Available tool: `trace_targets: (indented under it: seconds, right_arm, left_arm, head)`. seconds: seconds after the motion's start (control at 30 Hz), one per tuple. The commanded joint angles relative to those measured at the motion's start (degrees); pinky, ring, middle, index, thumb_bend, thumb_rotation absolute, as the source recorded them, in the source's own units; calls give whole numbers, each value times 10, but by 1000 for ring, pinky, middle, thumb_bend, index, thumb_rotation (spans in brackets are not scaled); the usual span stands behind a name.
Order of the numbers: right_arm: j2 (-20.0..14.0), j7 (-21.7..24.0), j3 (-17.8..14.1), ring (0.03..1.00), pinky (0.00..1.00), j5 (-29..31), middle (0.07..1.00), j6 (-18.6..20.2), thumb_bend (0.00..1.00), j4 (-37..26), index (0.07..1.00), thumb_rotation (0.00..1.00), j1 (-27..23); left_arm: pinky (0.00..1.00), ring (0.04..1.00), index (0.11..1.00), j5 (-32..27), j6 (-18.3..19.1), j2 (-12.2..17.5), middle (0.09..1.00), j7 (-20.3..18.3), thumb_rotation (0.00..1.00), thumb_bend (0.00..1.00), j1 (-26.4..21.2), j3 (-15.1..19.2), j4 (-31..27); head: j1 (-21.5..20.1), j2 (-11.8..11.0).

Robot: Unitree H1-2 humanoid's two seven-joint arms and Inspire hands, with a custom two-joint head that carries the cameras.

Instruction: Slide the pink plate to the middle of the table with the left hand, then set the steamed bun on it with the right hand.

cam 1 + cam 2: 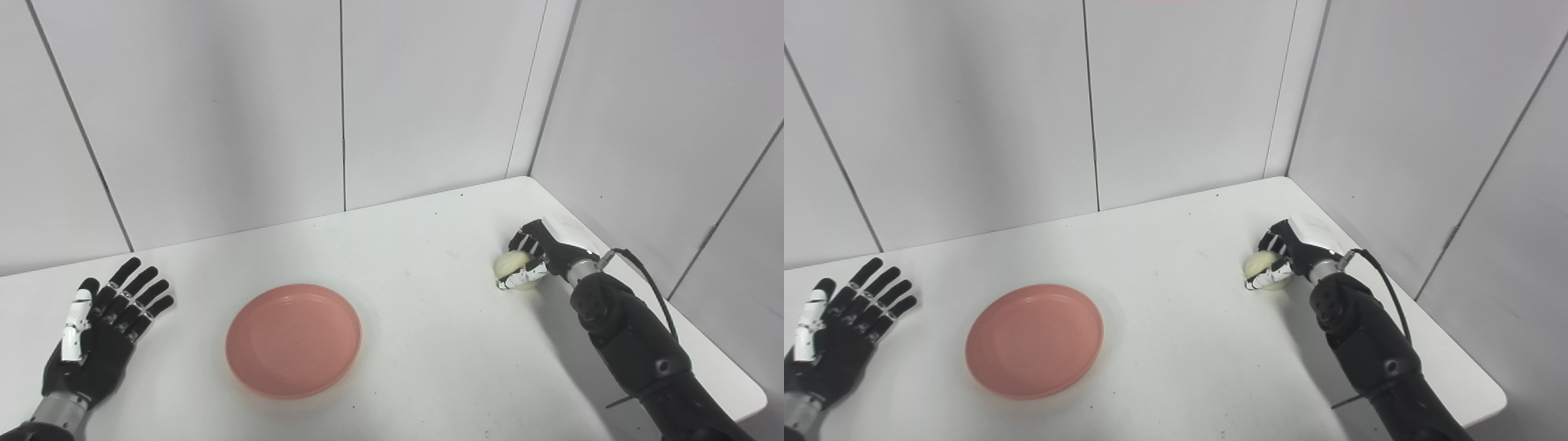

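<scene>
Plate [293, 340]: pink, round, empty, flat on the white worktop [422, 294], near its middle and a little left of centre.

Bun [513, 267]: pale, round, no long axis; on the worktop at the right, near the back corner and the right edge.

Right hand [531, 257]: fingers wrapped around the bun from the right, gripping it. Whether the bun is lifted clear of the surface cannot be told.

Left hand [98, 331]: open, fingers spread, holding nothing; left of the plate and apart from it.

Relation for the coming move: plate lies left of and nearer than the bun, well apart. Bare worktop between them; walls stand close behind and to the right.
</scene>
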Motion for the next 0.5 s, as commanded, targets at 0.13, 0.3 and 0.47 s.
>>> trace_targets:
  seconds: [0.13, 0.3, 0.47]
  right_arm:
    - [-19, -5, 2, 447, 386, -2, 502, 21, 503, -10, 490, 134, -1]
    - [-26, -3, 0, 439, 377, -1, 486, 11, 504, -42, 489, 136, 5]
    - [-25, 8, -3, 465, 398, 10, 513, -4, 502, -103, 490, 133, 7]
  left_arm:
    - [775, 812, 851, 17, 42, -2, 842, 17, 880, 494, 92, -3, 57]
    - [774, 817, 856, 19, 40, -6, 846, 18, 874, 498, 93, -5, 55]
    - [776, 821, 856, 27, 37, -14, 850, 30, 867, 510, 97, -11, 42]
  head:
    - [5, -2]
    - [18, -3]
    - [32, -6]
